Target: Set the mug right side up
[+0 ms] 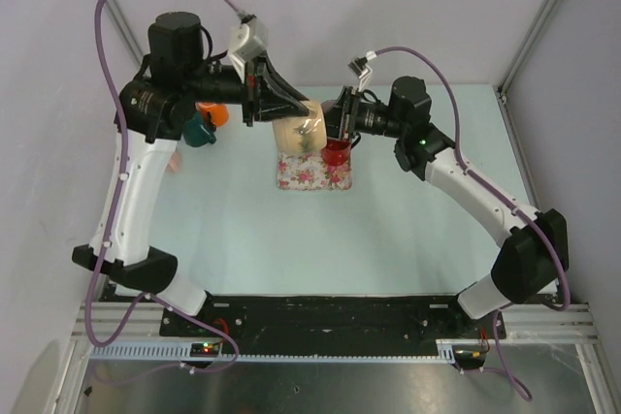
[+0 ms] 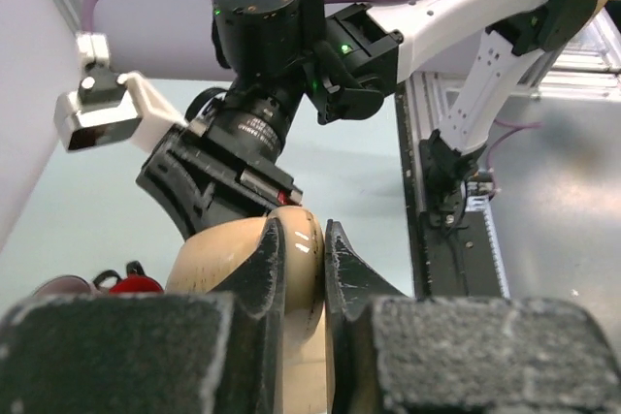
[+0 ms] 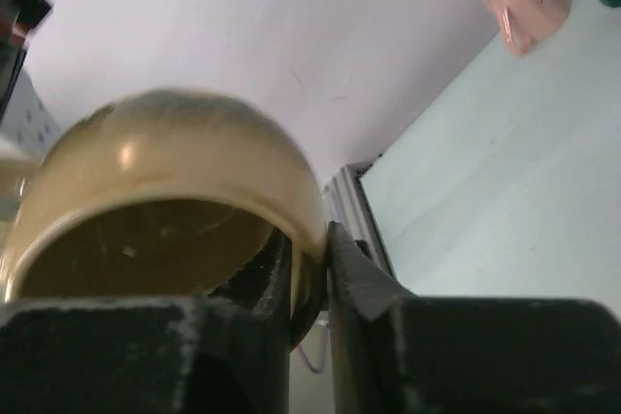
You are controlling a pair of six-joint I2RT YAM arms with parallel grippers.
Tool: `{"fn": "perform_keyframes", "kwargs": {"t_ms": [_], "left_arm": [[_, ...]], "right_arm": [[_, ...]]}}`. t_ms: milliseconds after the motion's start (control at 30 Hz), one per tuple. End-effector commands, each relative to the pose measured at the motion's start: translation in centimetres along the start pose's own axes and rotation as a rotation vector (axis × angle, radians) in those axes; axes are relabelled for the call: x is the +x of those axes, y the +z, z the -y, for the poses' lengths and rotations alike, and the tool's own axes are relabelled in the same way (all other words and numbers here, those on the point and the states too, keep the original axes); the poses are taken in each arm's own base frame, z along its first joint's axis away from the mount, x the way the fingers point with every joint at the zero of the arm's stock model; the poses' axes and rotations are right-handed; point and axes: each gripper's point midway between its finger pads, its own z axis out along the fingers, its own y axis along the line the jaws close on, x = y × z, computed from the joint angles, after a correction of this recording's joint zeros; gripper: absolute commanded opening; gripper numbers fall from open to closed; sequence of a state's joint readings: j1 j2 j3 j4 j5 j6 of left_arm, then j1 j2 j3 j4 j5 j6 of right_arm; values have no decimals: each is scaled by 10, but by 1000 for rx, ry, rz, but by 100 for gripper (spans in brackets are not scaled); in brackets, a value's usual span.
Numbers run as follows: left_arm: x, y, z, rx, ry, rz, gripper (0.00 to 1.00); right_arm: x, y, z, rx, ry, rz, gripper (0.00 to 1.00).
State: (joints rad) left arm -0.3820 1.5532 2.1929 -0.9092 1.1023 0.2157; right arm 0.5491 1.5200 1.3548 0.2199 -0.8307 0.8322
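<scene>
Left gripper, right gripper — jaws narrow — apparently pinch the mug.

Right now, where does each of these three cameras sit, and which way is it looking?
Top external: fixed above and behind, looking down at the table; both arms show, meeting at the beige mug.
Left wrist: on the left arm, looking along the left gripper at the beige mug and the right arm beyond.
Right wrist: on the right arm, looking along the right gripper past the beige mug toward the wall and a pink mug.
Shared: all three show the beige mug, pinched by both grippers.
</scene>
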Motion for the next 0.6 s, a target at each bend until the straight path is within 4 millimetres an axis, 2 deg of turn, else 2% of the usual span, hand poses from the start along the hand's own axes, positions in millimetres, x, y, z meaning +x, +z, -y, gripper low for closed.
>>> {"fn": "perform_keyframes", "kwargs": {"t_ms": [0, 67, 100, 133, 167, 233, 300, 333, 433, 500, 567], "left_arm": [[-44, -12, 13, -17, 226, 93, 0], [-37, -11, 4, -47, 210, 79, 0], [-34, -12, -3, -83, 202, 69, 2], [-28, -12, -11, -112, 189, 56, 14], [-24, -13, -19, -151, 184, 44, 33], [-14, -15, -33, -220, 178, 15, 62], [-7, -18, -44, -279, 177, -8, 82], [-5, -20, -48, -304, 172, -14, 88], [-7, -24, -53, -349, 159, -18, 98], [-6, -26, -61, -426, 132, -30, 98], [7, -19, -71, -513, 125, -86, 97]], "right_arm": [[-4, -4, -25, -68, -50, -12, 5], [-9, -10, -20, -9, -78, 28, 1], [-13, -12, -11, 53, -78, 60, 1], [-17, -16, -7, 106, -101, 88, 0], [-23, -19, 3, 181, -115, 129, 0], [-25, -29, 19, 333, -154, 176, 0], [-29, -42, 35, 480, -193, 212, 0], [-32, -48, 42, 554, -220, 228, 0], [-35, -70, 68, 822, -292, 243, 0], [-35, -77, 76, 964, -361, 232, 0], [-32, -75, 86, 1069, -405, 196, 0]]}}
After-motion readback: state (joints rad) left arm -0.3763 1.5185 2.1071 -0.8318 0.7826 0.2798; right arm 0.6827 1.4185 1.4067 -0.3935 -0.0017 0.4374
